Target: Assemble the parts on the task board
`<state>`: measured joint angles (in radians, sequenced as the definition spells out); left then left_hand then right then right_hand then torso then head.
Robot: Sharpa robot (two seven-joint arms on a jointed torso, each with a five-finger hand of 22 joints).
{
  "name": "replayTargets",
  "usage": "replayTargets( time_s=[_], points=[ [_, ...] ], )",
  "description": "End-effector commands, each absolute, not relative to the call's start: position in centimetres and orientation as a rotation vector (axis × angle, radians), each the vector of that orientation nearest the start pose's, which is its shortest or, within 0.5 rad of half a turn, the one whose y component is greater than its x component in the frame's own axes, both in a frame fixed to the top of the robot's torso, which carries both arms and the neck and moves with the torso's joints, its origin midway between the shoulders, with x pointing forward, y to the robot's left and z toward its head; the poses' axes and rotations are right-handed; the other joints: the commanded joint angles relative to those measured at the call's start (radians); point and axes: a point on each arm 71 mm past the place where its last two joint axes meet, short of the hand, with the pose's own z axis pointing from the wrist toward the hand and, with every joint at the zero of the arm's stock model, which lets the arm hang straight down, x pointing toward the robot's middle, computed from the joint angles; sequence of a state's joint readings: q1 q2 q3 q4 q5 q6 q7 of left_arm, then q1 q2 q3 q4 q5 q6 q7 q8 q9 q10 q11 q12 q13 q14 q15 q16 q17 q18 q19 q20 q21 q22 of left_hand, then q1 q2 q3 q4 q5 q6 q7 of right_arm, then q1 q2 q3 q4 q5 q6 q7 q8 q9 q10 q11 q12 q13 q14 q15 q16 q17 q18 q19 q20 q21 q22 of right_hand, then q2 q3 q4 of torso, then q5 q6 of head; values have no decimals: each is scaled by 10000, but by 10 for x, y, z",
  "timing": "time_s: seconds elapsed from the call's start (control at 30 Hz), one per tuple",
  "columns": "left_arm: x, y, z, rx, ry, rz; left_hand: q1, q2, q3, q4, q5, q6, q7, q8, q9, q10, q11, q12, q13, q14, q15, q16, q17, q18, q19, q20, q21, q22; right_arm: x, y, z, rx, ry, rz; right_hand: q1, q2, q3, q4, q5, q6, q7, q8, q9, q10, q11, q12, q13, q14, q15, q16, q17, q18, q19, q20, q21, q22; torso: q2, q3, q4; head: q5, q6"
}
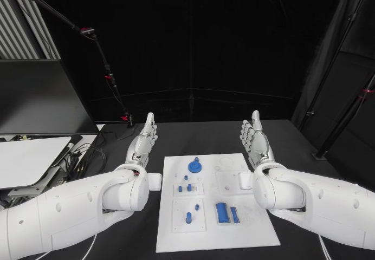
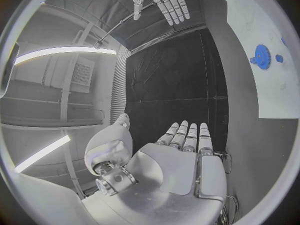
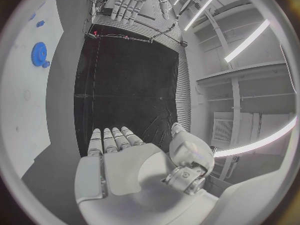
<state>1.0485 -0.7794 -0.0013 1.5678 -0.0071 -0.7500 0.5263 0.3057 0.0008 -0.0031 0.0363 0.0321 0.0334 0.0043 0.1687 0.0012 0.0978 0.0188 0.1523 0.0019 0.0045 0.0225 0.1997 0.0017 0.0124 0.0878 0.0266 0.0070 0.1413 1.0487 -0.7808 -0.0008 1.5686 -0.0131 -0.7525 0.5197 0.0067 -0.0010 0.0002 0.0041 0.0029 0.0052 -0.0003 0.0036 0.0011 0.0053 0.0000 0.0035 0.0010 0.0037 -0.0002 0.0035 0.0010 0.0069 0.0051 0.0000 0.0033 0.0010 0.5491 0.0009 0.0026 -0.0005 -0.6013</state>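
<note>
Flanking the task board (image 1: pixel 254 238), both hands are held on edge over the black tabletop (image 1: pixel 203 138) with fingers straight and released, holding nothing: left hand (image 1: pixel 143 140) just off the board's left edge, right hand (image 1: pixel 256 142) just off its right edge.

Board state:
- blue gear (image 1: pixel 194 166) lies near the far end of the board
- small blue pegs (image 1: pixel 184 188) sit in the middle section
- two short pegs sit in the near-left section
- two long blue bars (image 1: pixel 227 213) lie side by side in the near-right section

Can't tell from here which parts are seated and which are loose. This layout fits either parts laid out and waiting or a finished board with hands parked, so I won't call a stage.

If a grasp is due:
- pinch small parts from above, the pegs are tiny and will tip or roll
- keep the other hand off the board so it doesn't shift
- lift the bars one at a time, they lie close together
</note>
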Motion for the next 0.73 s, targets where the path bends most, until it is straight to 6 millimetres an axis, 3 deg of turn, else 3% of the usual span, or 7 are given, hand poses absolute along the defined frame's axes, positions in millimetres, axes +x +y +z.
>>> replayTargets(
  time_s=[0.03,0.27,0.33,0.37,0.4,0.43,0.73],
  points=[
    [462,192,-224,-12089,12178,-12289,-981,-8,31,-363,-321,-334,-43,-536,-12,-978,-188,-487,-19,-45,-225,-641,-17,-124,-878,-266,-70,-452,462,-192,-224,12089,12178,12289,-67,10,-2,-41,-29,-52,3,-36,-11,-53,0,-35,-10,-37,2,-35,-10,-69,-51,0,-33,-10,-49,-9,-26,5,13],
    [462,192,-224,-12089,12178,-12289,-1522,-8,31,-363,-321,-334,-43,-838,-12,-978,-188,-760,-19,-45,-225,-996,-17,-124,-878,-266,-70,-706,462,-192,-224,12089,12178,12289,-67,10,-2,-41,-29,-52,3,-36,-11,-53,0,-35,-10,-37,2,-35,-10,-69,-51,0,-33,-10,-49,-9,-26,5,13],
    [462,192,-224,-12089,12178,-12289,-1633,-8,31,-363,-321,-334,-43,-901,-12,-978,-188,-816,-19,-45,-225,-1069,-17,-124,-878,-266,-70,-1413,462,-192,-224,12089,12178,12289,-67,10,-2,-41,-29,-52,3,-36,-11,-53,0,-35,-10,-37,2,-35,-10,-69,-51,0,-33,-10,-49,-9,-26,5,13],
    [462,192,-224,-12089,12178,-12289,-1689,-8,31,-363,-321,-334,-43,-935,-12,-978,-188,-1523,-19,-45,-225,-1106,-17,-124,-878,-266,-70,-1413,462,-192,-224,12089,12178,12289,-67,10,-2,-41,-29,-52,3,-36,-11,-53,0,-35,-10,-37,2,-35,-10,-69,-51,0,-33,-10,-49,-9,-26,5,13],
    [462,192,-224,-12089,12178,-12289,-1743,-8,31,-363,-321,-334,-43,-964,-12,-978,-188,-1523,-19,-45,-225,-1138,-17,-124,-878,-266,-70,-1413,462,-192,-224,12089,12178,12289,-67,10,-2,-41,-29,-52,3,-36,-11,-53,0,-35,-10,-37,2,-35,-10,-69,-51,0,-33,-10,-49,-9,-26,5,13],
    [462,192,-224,-12089,12178,-12289,-1818,-8,31,-363,-321,-334,-43,-1687,-12,-978,-188,-1523,-19,-45,-225,-1188,-17,-124,-878,-266,-70,-1413,462,-192,-224,12089,12178,12289,-67,10,-2,-41,-29,-52,3,-36,-11,-53,0,-35,-10,-37,2,-35,-10,-69,-51,0,-33,-10,-49,-9,-26,5,13],
    [462,192,-224,-12089,12178,-12289,-2149,-8,31,-363,-321,-334,-43,-1687,-12,-978,-188,-1523,-19,-45,-225,-1997,-17,-124,-878,-266,-70,-1413,462,-192,-224,12089,12178,12289,-67,10,-2,-41,-29,-52,3,-36,-11,-53,0,-35,-10,-37,2,-35,-10,-69,-51,0,-33,-10,-49,-9,-26,5,13]
  ],
)
